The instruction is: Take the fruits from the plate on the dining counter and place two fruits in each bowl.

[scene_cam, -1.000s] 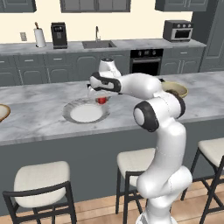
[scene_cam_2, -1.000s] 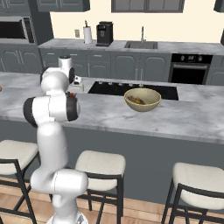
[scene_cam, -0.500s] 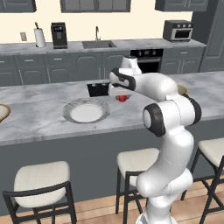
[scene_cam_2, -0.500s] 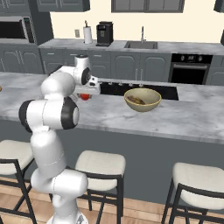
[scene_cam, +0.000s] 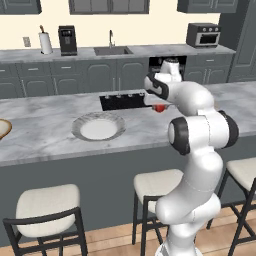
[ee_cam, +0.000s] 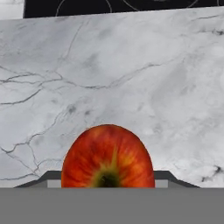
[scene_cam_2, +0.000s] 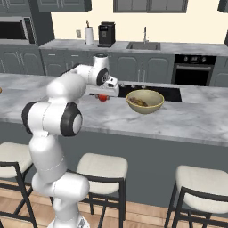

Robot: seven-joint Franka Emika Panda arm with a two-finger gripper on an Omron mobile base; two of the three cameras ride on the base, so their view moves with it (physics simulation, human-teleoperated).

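Note:
My gripper [scene_cam: 159, 104] is shut on a round red apple [scene_cam: 159, 107], one of the fruits, and holds it just above the dining counter [scene_cam: 45, 120], right of the plate [scene_cam: 98, 127]. The plate has a grey rim and a bare white centre. From the right base view the gripper [scene_cam_2: 103, 95] and apple [scene_cam_2: 103, 97] hang left of a tan bowl [scene_cam_2: 144, 100], which has something small and dark yellowish inside. The hand view has the apple [ee_cam: 108, 157] between the fingertips [ee_cam: 48, 177], over veined marble [ee_cam: 131, 65]. The other bowl's rim [scene_cam: 2, 127] peeks in at the far left.
A black cooktop [scene_cam: 125, 101] is set into the counter just behind the apple, also visible as the cooktop [scene_cam_2: 169, 92] behind the bowl. Stools [scene_cam: 47, 205] stand along the near side. The wall counter with the sink [scene_cam: 112, 50] runs behind.
The arm has swung to the right with the apple, from the plate's right rim to over the marble beside the cooktop, nearer the tan bowl. The grip is unchanged.

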